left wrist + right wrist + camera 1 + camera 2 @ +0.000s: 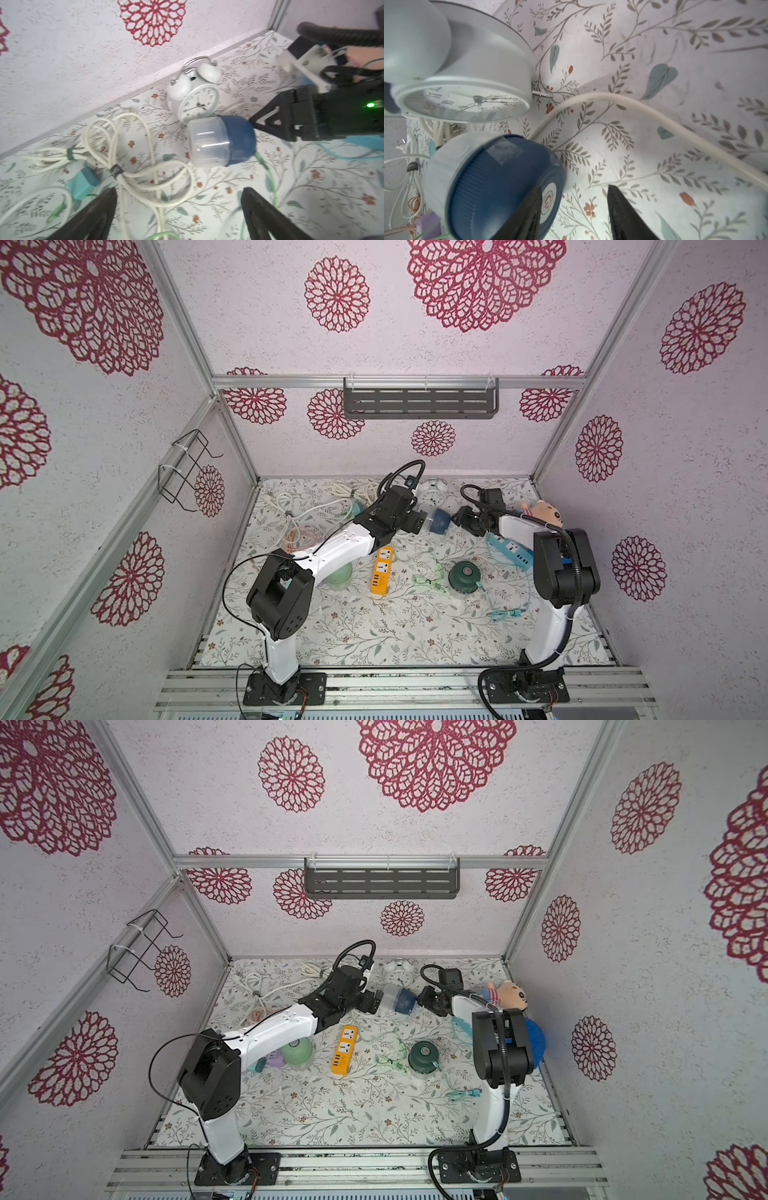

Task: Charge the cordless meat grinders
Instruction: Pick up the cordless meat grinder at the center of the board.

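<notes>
In both top views the navy blue grinder (pixel 436 522) lies tipped at far centre, beside the alarm clock (pixel 432 493).

Left wrist: the left gripper (pixel 179 191) is spread wide and empty.

Right wrist: the right gripper (pixel 574 188) is parted at the grinder's dome, holding nothing.

Step, as I judge it: positioning the grinder. It likely needs standing upright before plugging in.

Blue grinder (pixel 438 521) far centre boxed in, clock (pixel 432 494) just behind, left claw (pixel 417 521) and right claw (pixel 460 517) close on either side, cords (pixel 291 506) crowding far left, near bench (pixel 395 635) open.
</notes>
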`<state>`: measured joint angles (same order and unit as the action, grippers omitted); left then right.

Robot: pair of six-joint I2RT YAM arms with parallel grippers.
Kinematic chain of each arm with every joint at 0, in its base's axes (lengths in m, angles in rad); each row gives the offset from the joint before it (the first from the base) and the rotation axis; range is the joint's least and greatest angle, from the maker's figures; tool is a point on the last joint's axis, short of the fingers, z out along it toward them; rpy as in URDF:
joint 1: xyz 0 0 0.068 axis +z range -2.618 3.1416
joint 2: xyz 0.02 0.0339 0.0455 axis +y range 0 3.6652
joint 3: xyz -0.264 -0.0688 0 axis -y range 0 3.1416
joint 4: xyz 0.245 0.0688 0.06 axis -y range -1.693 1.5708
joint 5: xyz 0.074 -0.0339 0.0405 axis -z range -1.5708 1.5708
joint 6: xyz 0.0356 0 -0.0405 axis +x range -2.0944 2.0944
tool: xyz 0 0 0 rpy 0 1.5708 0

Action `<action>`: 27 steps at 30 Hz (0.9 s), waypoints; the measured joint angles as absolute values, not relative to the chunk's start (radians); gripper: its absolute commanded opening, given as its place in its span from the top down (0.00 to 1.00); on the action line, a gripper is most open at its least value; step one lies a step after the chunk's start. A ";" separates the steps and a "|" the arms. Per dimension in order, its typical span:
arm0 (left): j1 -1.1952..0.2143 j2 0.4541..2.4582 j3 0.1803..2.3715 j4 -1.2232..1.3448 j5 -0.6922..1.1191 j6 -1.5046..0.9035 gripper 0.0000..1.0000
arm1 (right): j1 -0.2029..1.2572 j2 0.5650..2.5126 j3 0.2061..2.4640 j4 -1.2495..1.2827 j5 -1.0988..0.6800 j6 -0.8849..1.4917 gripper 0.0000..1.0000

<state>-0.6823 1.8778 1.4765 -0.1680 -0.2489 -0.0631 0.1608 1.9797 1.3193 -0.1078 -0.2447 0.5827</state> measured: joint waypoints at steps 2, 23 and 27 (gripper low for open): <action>-0.665 1.898 1.488 -0.176 -0.233 -0.013 0.03 | 0.165 2.017 1.368 -0.131 -0.245 0.574 0.46; -0.589 2.174 1.749 -0.392 0.130 0.344 0.03 | 0.255 2.177 1.658 -0.284 -0.241 0.514 0.42; -0.588 2.232 1.795 -0.418 0.143 0.364 0.03 | 0.262 2.178 1.656 -0.289 -0.241 0.512 0.41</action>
<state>-0.5880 2.2318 1.7954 -0.4183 0.1429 0.3641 0.2623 2.1784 1.6562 -0.2886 -0.2405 0.5117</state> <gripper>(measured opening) 0.972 0.582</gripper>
